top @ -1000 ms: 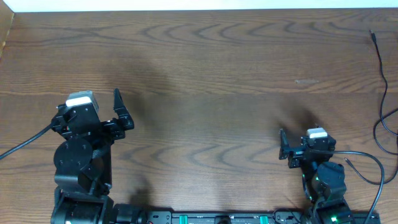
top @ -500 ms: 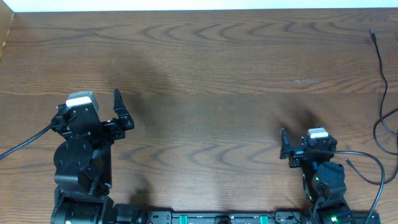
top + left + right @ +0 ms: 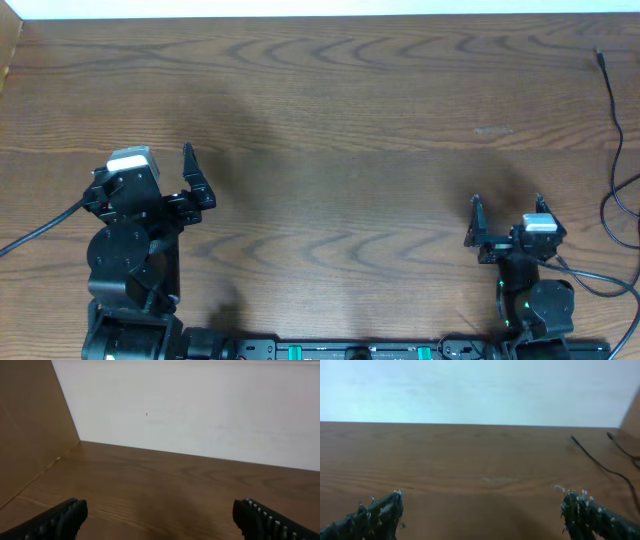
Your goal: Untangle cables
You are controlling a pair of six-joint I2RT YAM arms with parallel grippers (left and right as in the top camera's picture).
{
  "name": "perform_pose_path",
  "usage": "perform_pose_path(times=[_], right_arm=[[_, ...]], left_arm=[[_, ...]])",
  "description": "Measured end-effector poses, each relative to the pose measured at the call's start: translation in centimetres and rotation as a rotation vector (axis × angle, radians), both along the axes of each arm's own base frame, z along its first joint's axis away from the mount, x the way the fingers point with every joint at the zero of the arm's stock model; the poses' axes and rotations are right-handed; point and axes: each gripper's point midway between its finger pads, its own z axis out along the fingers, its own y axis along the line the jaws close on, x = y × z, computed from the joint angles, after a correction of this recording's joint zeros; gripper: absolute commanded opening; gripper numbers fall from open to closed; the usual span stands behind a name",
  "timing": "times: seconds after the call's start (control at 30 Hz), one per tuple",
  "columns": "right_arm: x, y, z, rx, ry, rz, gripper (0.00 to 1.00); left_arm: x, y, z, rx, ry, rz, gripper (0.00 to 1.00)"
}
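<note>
I find the cables [image 3: 613,88] at the far right edge of the counter [image 3: 330,120], their run mostly fore-and-aft, ahead and to the right of the right tool [image 3: 508,214]. That tool is much the nearer; the left tool [image 3: 196,177] sits well apart, across the counter. Both tools stand released, spread wide, holding and touching nothing.

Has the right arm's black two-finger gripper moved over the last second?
Yes. The black right gripper has shifted right, toward the thin black cable along the brown wooden table's right edge.
</note>
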Motion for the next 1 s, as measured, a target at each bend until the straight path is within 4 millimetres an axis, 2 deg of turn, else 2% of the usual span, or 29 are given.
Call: perform_pose_path(times=[0.17,0.33,0.6,0.73,0.9,1.0], right_arm=[[-0.1,-2.0,0.2,0.001,-0.009,-0.082,0.99],[-0.1,-2.1,0.2,0.001,-0.009,-0.088,0.99],[-0.1,-2.1,0.1,0.001,-0.008,-0.088,0.99],[-0.1,-2.1,0.1,0.001,-0.008,-0.088,0.99],[-0.1,-2.1,0.1,0.000,-0.008,-0.088,0.99],[-0.1,-2.1,0.1,0.000,-0.008,-0.088,0.99]], left_arm=[[0.3,0.0,1.8,-0.008,-0.077,0.000,0.98],[0.4,0.0,5.1,-0.026,-0.216,0.000,0.98],[0.2,-0.8,8.1,-0.134,-0.352,-0.045,0.98],[0.4,-1.3,7.3,-0.152,-0.319,-0.070,0.98],[0.6,-1.7,4.4,-0.158,-0.199,-0.084,0.98],[0.9,-2.1,4.1,-0.162,-0.188,-0.108,0.98]])
